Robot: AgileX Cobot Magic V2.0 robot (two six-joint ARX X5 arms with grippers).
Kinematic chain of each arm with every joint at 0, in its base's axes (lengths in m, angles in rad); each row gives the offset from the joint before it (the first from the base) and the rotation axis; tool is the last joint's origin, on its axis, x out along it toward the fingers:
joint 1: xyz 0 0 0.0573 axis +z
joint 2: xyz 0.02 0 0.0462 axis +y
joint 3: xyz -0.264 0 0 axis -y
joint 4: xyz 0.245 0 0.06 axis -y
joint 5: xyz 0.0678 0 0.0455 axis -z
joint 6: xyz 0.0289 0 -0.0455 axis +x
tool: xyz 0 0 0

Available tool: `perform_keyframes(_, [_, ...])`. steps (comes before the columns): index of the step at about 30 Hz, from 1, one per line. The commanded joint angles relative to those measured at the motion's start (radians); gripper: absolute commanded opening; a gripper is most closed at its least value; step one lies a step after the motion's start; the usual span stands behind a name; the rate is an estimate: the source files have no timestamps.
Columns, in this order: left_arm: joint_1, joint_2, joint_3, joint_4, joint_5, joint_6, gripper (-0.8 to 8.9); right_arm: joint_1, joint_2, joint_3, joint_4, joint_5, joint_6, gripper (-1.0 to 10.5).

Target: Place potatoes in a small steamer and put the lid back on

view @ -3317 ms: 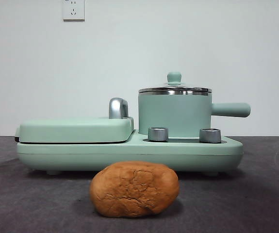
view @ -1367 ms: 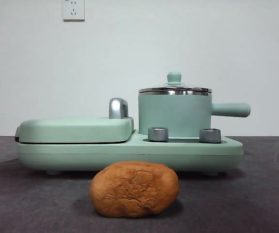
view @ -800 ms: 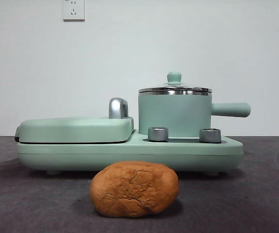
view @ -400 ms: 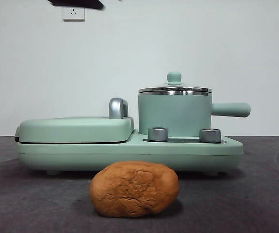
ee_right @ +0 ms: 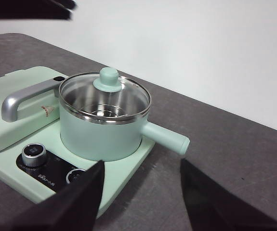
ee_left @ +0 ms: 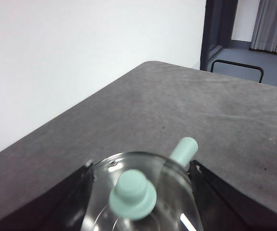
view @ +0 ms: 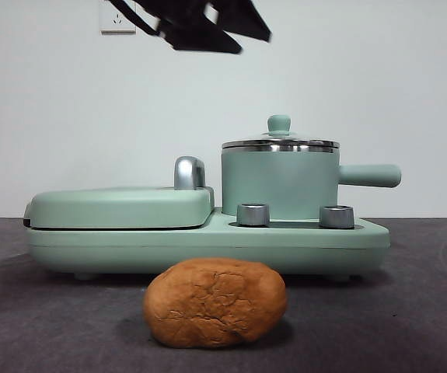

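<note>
The left gripper point(ee_left: 138, 166) hangs above the lid point(ee_left: 140, 192), its two black jaws spread wide, one on either side of the glass disc and clear of its steel rim, closed on nothing. The lid's mint-green knob point(ee_left: 132, 194) sits between the jaws and below them, and the small steamer's straight side handle point(ee_left: 183, 150) pokes out beyond the lid's rim toward the far side of the jaws. In the front view this same arm shows as a dark blurred shape point(view: 200, 23) at the top edge, high above the appliance and well apart from the lid point(view: 280, 143). The lid rests closed on the small steamer point(view: 280, 183), which stands on the mint-green cooker base point(view: 207, 241) behind two steel dials point(view: 253, 214). Beside the steamer lies the flat griddle cover point(view: 120, 207) with its curved steel handle point(view: 189, 172). The right gripper point(ee_right: 140, 192) waits well back from the steamer point(ee_right: 102, 132), its jaws held wide apart with nothing between them; the steamer's handle point(ee_right: 164, 137) points toward the gap between them. The potato point(view: 215, 302) lies on the dark grey bench point(view: 410, 311) in front of the cooker base, far from both sets of jaws and untouched.
</note>
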Motion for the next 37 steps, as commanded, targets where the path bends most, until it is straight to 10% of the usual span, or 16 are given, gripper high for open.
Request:
perform_keyframes(1, [-0.017, 0.072, 0.061, 0.01, 0.0, -0.023, 3.06, 0.001, 0.006, 0.016, 0.009, 0.003, 0.018, 2.5])
perform_keyframes(37, [0.003, 0.367, 0.193, 0.051, 0.0, -0.05, 3.02, 0.001, 0.006, 0.017, 0.009, 0.002, 0.018, 2.5])
